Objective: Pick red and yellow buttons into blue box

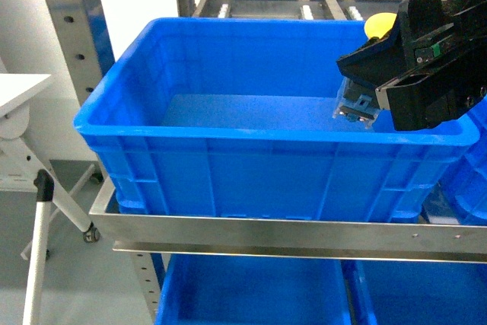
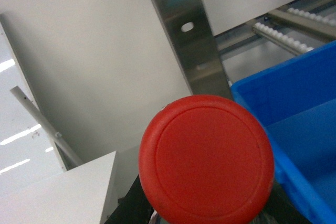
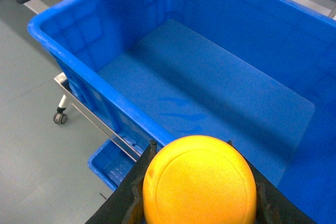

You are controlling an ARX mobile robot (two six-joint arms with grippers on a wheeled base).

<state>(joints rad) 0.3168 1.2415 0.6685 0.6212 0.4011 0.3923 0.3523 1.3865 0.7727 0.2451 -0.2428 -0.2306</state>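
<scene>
The blue box stands on a metal shelf and nothing lies on the bare floor that shows. My right gripper hangs over its right end, shut on the yellow button, whose blocky base points down into the box. In the right wrist view the yellow button sits between the dark fingers of the right gripper, above the blue box. In the left wrist view my left gripper is shut on the red button, just left of a corner of the blue box. The left gripper is outside the head view.
A steel shelf rail runs under the box, with more blue bins below and another at the right. A perforated metal upright and a white table stand to the left. Roller tracks lie behind.
</scene>
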